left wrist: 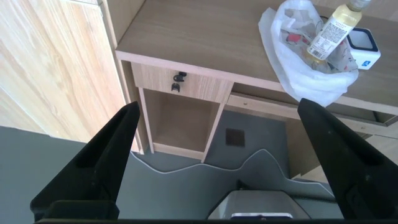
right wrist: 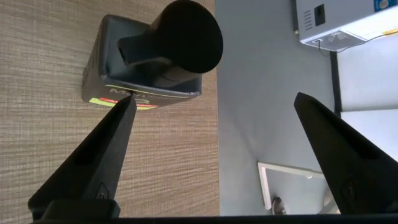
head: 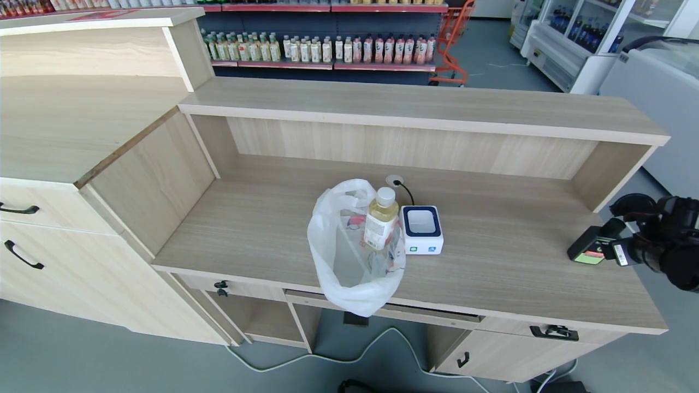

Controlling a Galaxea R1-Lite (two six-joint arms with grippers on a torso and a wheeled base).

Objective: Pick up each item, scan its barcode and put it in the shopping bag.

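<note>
A white plastic shopping bag (head: 333, 256) stands open at the counter's front edge, its bottom hanging over the edge. A bottle of yellowish liquid (head: 380, 219) with a white cap stands inside it, leaning slightly. Touching the bag's right side is a white-and-blue scanner box (head: 421, 230) with a black cable. My left gripper (left wrist: 219, 104) is open and empty, low in front of the counter, with the bag (left wrist: 305, 65) and bottle (left wrist: 336, 28) farther off. My right gripper (right wrist: 212, 102) is open above the counter's right end, over a dark grey handheld device (right wrist: 146, 65).
The handheld device (head: 592, 250) with a green and red label lies near the counter's right edge (head: 650, 322). A raised shelf (head: 415, 109) runs along the back. Drawers (left wrist: 180, 84) and an open cubby sit under the front. A tall cabinet (head: 82, 109) stands at the left.
</note>
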